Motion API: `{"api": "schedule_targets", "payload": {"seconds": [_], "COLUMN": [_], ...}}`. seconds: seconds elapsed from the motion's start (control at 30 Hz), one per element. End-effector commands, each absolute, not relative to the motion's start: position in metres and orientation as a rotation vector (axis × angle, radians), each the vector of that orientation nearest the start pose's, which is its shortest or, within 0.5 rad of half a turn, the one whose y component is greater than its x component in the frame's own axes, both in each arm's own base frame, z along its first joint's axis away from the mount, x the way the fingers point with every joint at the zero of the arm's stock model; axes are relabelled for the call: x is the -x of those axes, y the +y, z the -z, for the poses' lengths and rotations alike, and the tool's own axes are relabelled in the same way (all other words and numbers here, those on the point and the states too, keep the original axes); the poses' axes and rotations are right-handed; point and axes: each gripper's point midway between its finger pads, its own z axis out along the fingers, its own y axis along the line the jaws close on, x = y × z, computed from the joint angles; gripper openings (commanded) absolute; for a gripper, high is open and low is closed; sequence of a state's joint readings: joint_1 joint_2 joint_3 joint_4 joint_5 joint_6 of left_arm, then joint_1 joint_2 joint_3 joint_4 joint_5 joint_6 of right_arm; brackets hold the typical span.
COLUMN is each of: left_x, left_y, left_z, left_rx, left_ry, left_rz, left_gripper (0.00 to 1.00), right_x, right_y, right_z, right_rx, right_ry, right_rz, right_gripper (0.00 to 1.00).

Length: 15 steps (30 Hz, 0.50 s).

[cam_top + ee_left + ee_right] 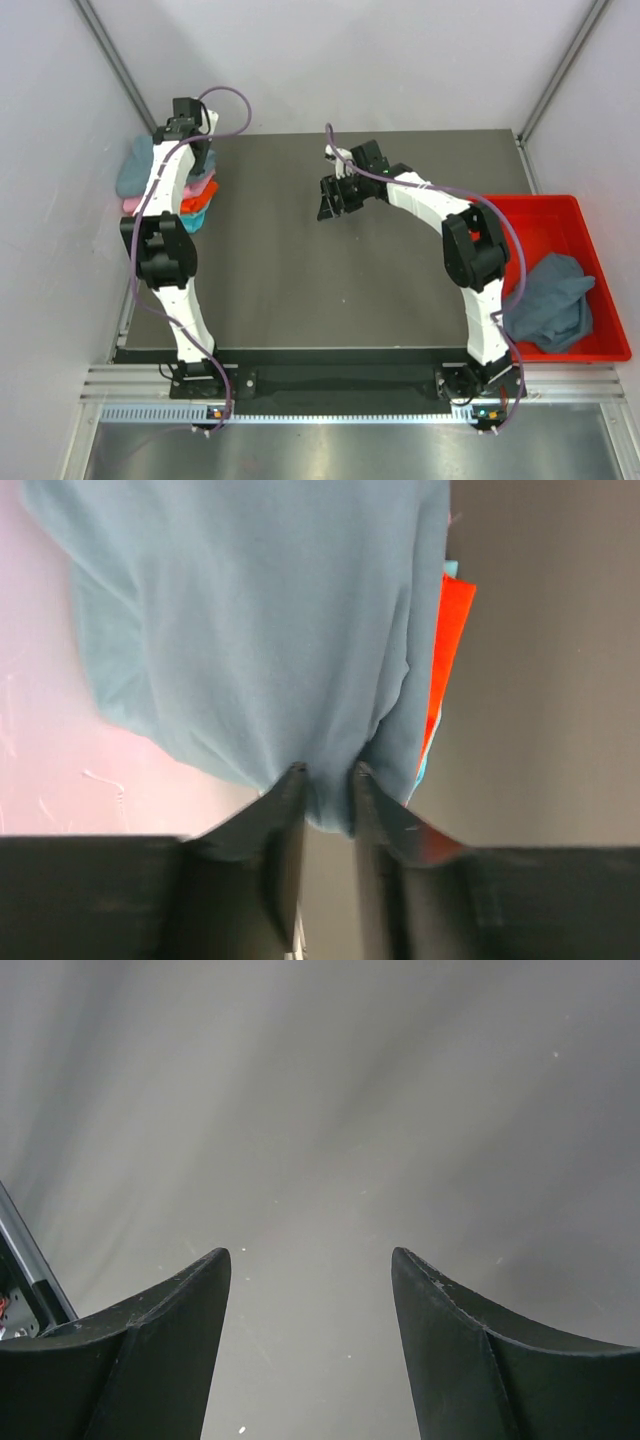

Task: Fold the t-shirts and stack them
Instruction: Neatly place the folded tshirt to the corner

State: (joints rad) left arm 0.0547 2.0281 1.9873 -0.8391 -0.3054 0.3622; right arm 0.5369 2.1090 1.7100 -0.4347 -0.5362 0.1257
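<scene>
Blue-grey t-shirt [260, 630] edge sits between left claw [329, 772] tips, which are opening to let it go.

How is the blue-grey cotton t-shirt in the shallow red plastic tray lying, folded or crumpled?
Crumpled: the blue-grey cotton t-shirt forms a rumpled heap in the red plastic tray.

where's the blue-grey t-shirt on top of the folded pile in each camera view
top external: the slate blue-grey cotton t-shirt lies at the far left edge of the dark table.
left wrist: it fills the upper middle, its near edge dipping into the left gripper.
right wrist: not in it, only bare table.
shared landmark: the orange folded t-shirt showing from under it, in the top and left wrist views.
</scene>
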Motion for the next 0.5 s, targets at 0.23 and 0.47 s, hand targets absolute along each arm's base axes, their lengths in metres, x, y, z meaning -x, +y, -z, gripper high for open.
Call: {"api": "schedule_targets", "payload": {"seconds": [0.23,0.47], "left_x": [-0.515,-0.538], "left_y": [0.071,0.001], "left_z": [-0.240,-0.300], "left_rx": [-0.183,-0.212], "left_ry": [2.362,2.125], "left_rz": [-0.406,-0.006], "left_gripper": [0.50,0.98], "right_x": [-0.417,-0.487], "right_y": [0.346,0.268], "right_z": [-0.157,-0.255], "right_rx": [0.739,0.472], "right_ry": [2.226,2.051], "right_rz": [-0.865,-0.544], "right_gripper": [0.68,0.78]}}
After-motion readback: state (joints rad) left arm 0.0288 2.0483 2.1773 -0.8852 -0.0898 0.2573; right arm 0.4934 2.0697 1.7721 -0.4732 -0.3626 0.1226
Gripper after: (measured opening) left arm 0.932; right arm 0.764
